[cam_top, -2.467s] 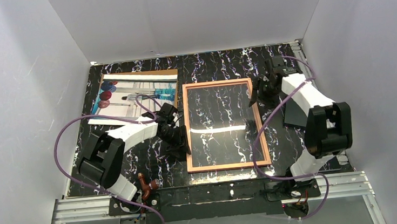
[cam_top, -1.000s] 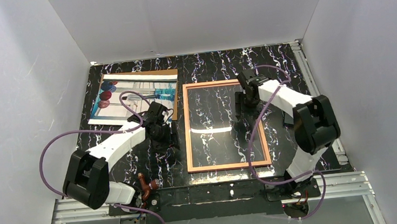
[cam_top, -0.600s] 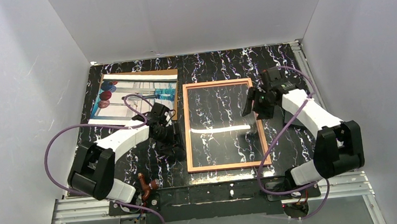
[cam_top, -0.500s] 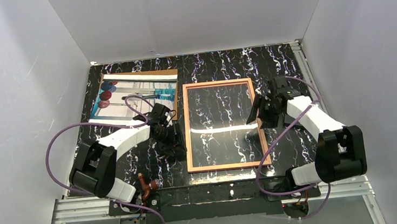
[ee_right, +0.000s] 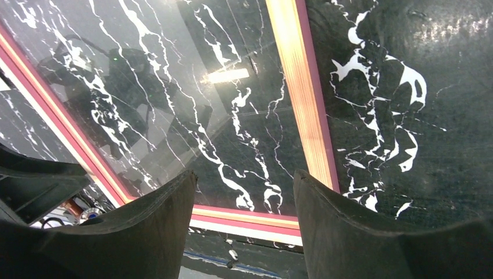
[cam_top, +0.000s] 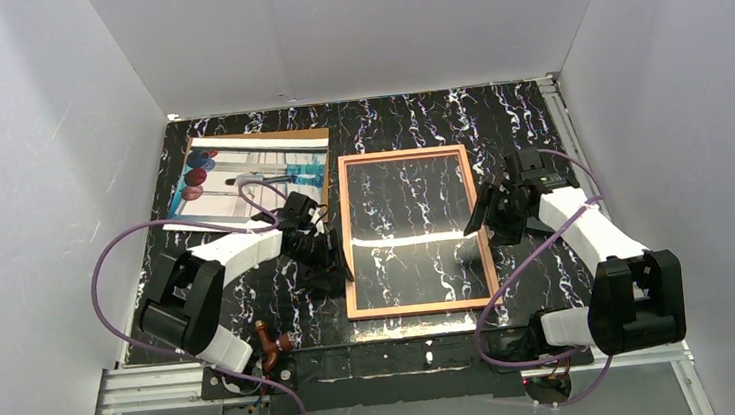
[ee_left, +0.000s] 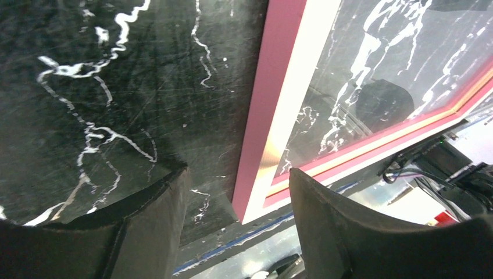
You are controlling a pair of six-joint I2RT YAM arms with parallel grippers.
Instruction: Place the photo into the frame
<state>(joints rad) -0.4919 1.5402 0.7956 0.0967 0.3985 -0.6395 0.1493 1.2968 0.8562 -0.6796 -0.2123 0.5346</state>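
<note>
The frame (cam_top: pixel 346 239) lies flat mid-table, copper-orange side up, with the marble showing through its clear pane. The photo (cam_top: pixel 241 183) lies face up at the far left on a brown backing board (cam_top: pixel 297 133). My left gripper (cam_top: pixel 333 261) is open and empty at the frame's left rail. In the left wrist view the rail (ee_left: pixel 273 116) runs between its fingers (ee_left: pixel 145 226). My right gripper (cam_top: pixel 480 223) is open and empty over the frame's right rail. In the right wrist view that rail (ee_right: pixel 302 99) lies by the right finger (ee_right: pixel 360 226).
White walls close in the black marble table (cam_top: pixel 536 112) on three sides. A small brown-red object (cam_top: pixel 271 344) sits at the near edge by the left arm's base. Purple cables loop from both arms.
My right gripper has moved from the frame's far right part toward me along the right rail. My left gripper has stayed at the left rail. Frame and photo have not moved.
</note>
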